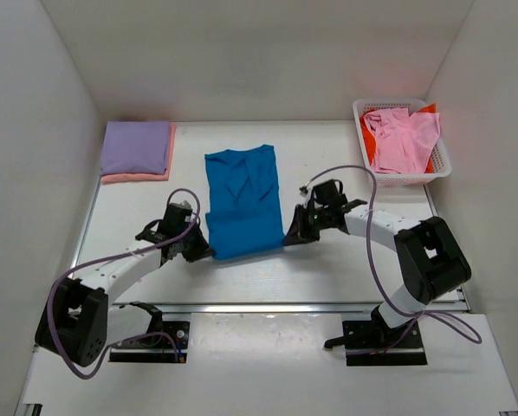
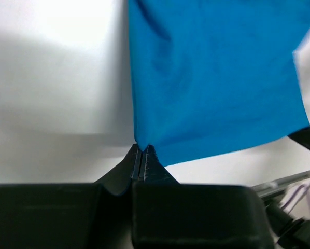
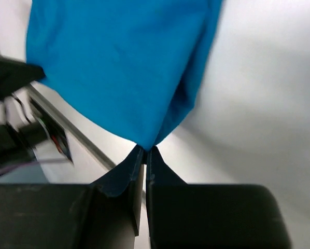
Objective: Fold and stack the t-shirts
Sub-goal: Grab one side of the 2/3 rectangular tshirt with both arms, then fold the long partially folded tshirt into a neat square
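Observation:
A bright blue collared t-shirt [image 1: 241, 199] lies on the table, sleeves folded in, collar far. My left gripper [image 1: 201, 250] is shut on its near left corner, seen in the left wrist view [image 2: 141, 147] with the blue cloth [image 2: 212, 78] stretching away. My right gripper [image 1: 290, 237] is shut on its near right corner; the right wrist view shows the gripper [image 3: 145, 149] pinching the blue cloth [image 3: 118, 67]. A folded lavender shirt [image 1: 136, 146] lies on a folded salmon one [image 1: 134, 176] at far left. Pink [image 1: 401, 139] and orange-red [image 1: 428, 109] shirts lie in the basket.
The white mesh basket [image 1: 441, 165] stands at the far right corner. White walls enclose the table on three sides. A metal rail [image 1: 285, 306] runs along the near edge, by the arm bases.

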